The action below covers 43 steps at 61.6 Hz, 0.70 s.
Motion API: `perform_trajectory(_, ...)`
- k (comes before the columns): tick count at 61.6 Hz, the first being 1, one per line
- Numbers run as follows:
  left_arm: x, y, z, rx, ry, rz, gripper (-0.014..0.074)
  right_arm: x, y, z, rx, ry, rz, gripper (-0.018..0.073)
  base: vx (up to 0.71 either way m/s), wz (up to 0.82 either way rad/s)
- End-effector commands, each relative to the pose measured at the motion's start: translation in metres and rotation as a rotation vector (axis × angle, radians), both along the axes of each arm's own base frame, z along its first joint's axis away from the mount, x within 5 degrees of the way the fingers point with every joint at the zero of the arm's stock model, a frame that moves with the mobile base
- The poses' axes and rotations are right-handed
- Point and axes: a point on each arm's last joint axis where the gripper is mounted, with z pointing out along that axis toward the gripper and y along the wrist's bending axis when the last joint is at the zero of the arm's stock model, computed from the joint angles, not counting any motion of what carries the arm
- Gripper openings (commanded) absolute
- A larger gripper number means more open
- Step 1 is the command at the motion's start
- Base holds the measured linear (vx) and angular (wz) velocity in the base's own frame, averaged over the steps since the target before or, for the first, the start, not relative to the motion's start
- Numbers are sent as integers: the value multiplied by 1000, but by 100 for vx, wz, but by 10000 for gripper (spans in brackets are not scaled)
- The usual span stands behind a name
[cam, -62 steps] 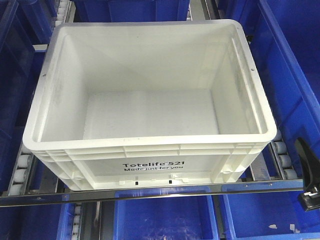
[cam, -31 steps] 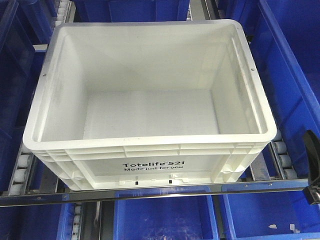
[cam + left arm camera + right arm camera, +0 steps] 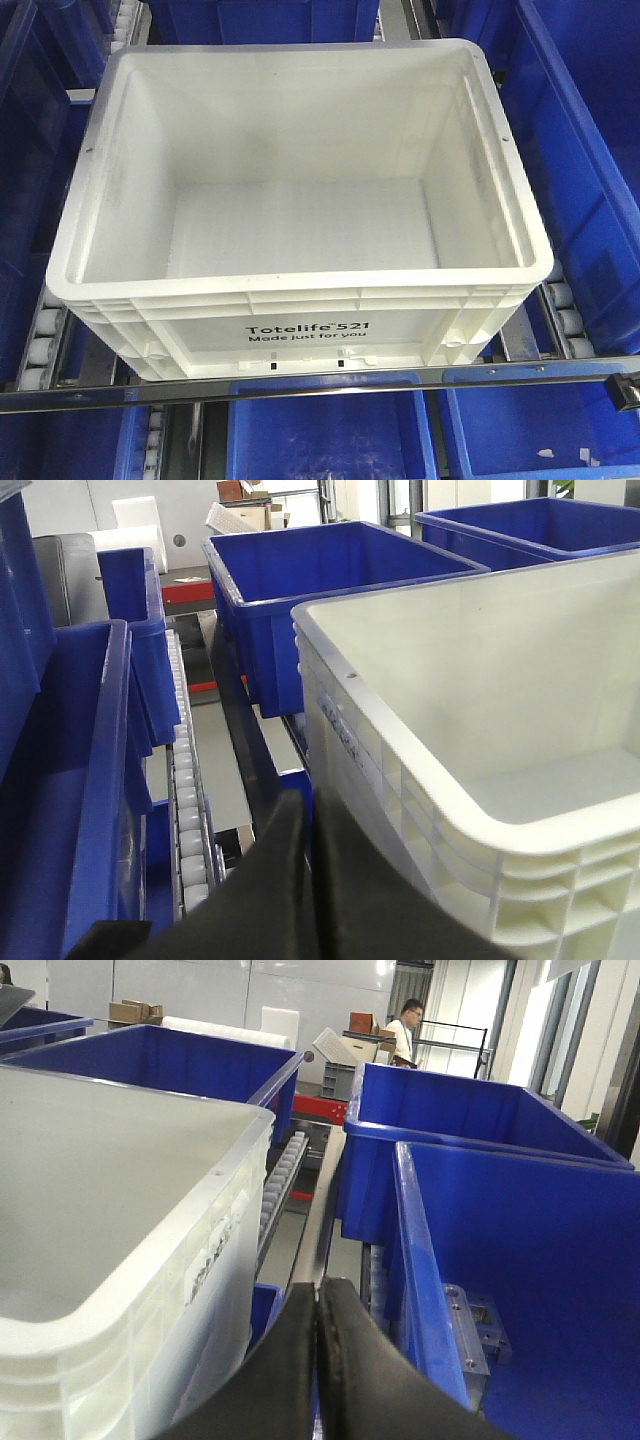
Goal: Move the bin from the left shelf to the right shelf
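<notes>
The bin (image 3: 300, 295), a large white tote printed "Totelife 521", sits empty on the roller shelf and fills the front view. My left gripper (image 3: 308, 802) is shut with nothing between its fingers, low beside the bin's left wall (image 3: 350, 750). On the other side, my right gripper (image 3: 317, 1286) is also shut and empty, in the gap between the bin's right wall (image 3: 215, 1260) and a blue bin (image 3: 520, 1260). Only a dark bit of the right arm (image 3: 628, 393) shows at the front view's right edge. The left arm does not show there.
Blue plastic bins (image 3: 590, 150) flank the white one on both sides, behind and below. Roller tracks (image 3: 185, 780) run along each side. A metal front rail (image 3: 300, 381) crosses under the bin's front. A person (image 3: 405, 1022) stands far back.
The right gripper's dark finger at the front view's right edge has moved almost out of view. The bin has not moved.
</notes>
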Motion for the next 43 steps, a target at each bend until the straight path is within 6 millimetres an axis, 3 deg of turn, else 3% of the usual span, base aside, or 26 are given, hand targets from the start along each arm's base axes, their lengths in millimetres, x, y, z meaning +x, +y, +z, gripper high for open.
perform_trajectory(1, 0, 0, 15, -24, -84, -1, -9, 1, -2, 14, 3, -74, -25, -8, 0, 0)
perform_trajectory(43, -2, 1, 11, 17, -74, 4, -9, 1, -2, 14, 3, -74, -25, -7, 0, 0)
